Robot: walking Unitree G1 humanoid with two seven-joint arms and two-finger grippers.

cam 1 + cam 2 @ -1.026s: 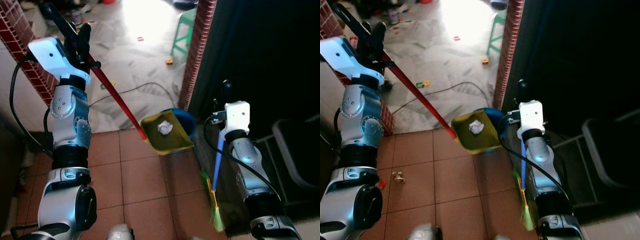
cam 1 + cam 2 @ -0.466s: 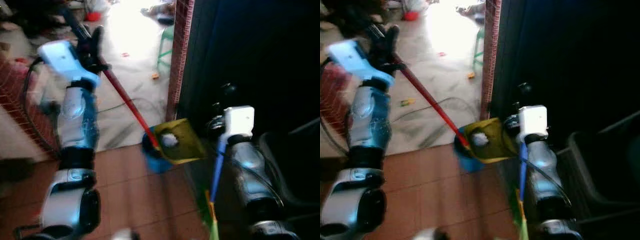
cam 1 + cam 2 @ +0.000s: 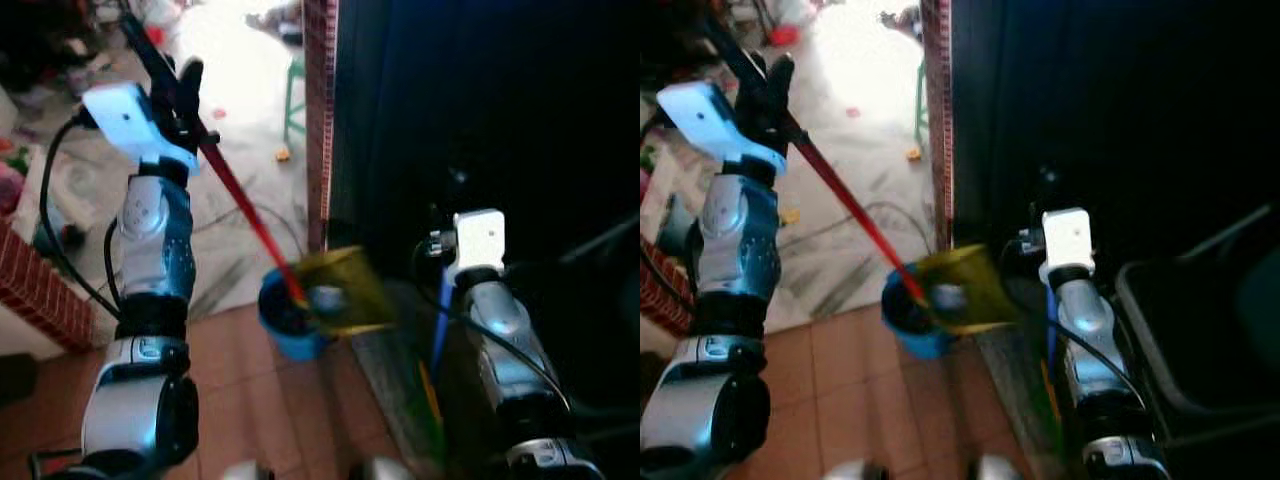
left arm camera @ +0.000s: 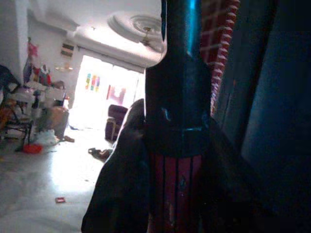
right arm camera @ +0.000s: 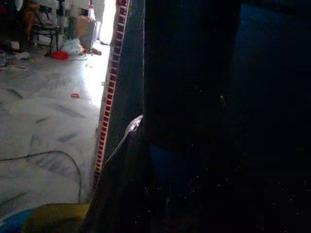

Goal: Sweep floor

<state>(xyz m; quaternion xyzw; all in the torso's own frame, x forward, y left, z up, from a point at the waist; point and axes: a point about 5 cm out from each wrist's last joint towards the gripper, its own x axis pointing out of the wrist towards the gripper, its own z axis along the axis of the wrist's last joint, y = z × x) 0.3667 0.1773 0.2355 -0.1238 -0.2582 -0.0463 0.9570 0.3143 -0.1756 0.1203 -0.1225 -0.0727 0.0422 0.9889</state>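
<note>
Emptying step: the left gripper, closed on the long red handle, holds the yellow plastic dustpan with its white paper wad apparently over the round blue bin, while the right gripper clasps the blue-handled broom; next, tilt the pan.

Left silver arm raised high, its black two-fingered pincer clamped on a red dustpan handle; right silver arm low, its pincer gripping a blue broom handle
</note>
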